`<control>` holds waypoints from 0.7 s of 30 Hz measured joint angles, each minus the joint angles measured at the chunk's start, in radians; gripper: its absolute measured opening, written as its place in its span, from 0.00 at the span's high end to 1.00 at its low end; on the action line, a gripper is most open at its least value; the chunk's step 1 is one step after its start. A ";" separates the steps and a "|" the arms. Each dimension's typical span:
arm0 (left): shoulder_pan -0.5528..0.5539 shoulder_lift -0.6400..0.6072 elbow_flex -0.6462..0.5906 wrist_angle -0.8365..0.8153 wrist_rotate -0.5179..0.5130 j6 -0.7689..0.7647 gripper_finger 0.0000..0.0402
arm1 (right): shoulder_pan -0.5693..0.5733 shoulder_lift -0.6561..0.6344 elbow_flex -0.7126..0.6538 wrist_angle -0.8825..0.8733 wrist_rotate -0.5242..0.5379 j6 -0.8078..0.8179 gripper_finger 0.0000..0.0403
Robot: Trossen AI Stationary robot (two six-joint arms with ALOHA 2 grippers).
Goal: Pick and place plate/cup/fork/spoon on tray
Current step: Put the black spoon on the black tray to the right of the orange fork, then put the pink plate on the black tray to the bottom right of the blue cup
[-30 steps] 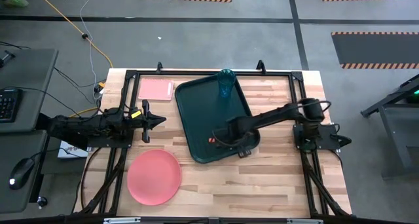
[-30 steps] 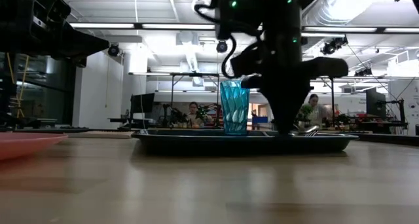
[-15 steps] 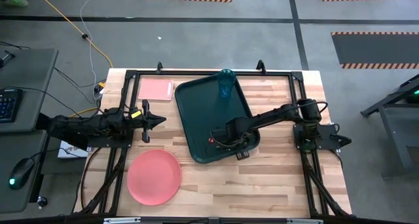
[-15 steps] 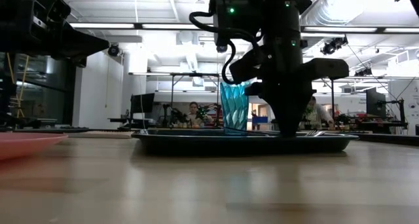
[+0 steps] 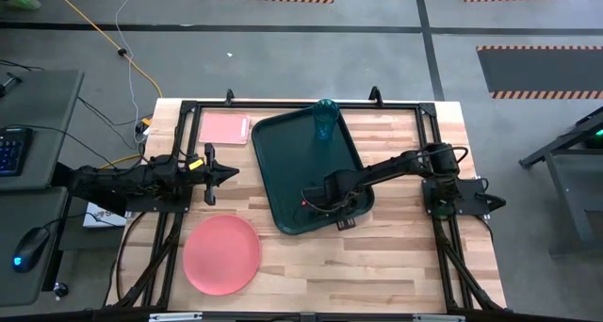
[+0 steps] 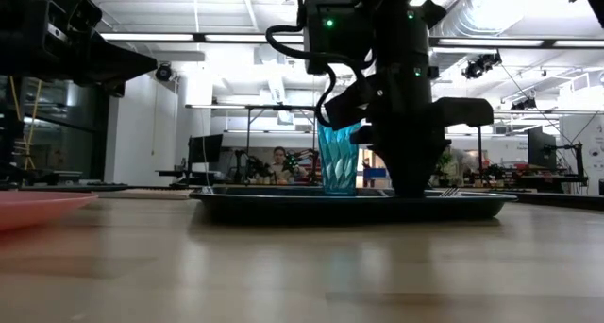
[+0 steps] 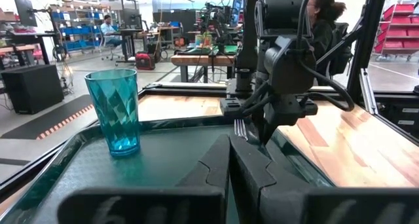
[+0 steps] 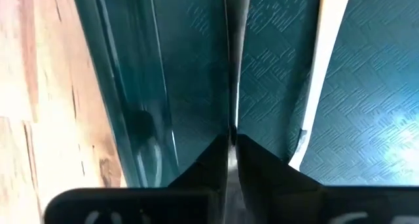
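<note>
The dark green tray point(image 5: 283, 162) lies mid-table. The teal cup point(image 5: 325, 120) stands upright on the tray's far end and also shows in the left wrist view point(image 7: 116, 109). The fork point(image 5: 303, 201) lies on the tray floor near its near end, tines point(image 7: 240, 128) beside my right gripper. My right gripper point(image 5: 314, 200) is low over the tray's near end, next to the fork, shut on the thin dark spoon point(image 8: 234, 67). The pink plate point(image 5: 221, 253) lies flat on the table at the near left. My left gripper point(image 5: 226, 173) is shut and empty, left of the tray. My right gripper pinches the spoon's thin handle point(image 8: 234, 112) between its two fingertips, coming from above with the fingers pointing down. The handle runs on past the fingertips just over the tray floor, parallel to the fork's handle point(image 8: 321, 73). Whether the spoon rests on the tray I cannot tell.
A flat pink rectangle point(image 5: 224, 129) lies at the table's far left, beside the tray. The tray's raised rim point(image 8: 131, 86) runs close beside the right gripper. Bare wood lies right of the tray and along the near edge. People sit in the room beyond the table.
My right gripper has moved down a little, staying low over the tray's near end, still shut on the spoon. The fork, cup and plate have stayed where they were.
</note>
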 joint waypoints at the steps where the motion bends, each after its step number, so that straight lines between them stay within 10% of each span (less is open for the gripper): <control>1: 0.000 0.000 0.000 0.000 0.000 0.000 1.00 | 0.000 0.000 0.000 0.000 0.000 0.000 0.93; 11: 0.000 0.000 0.000 0.000 0.000 0.000 1.00 | 0.000 -0.001 0.009 0.006 0.027 0.017 0.91; 21: 0.000 0.000 0.000 0.000 0.000 0.000 1.00 | -0.002 -0.040 0.167 -0.188 0.115 0.145 0.63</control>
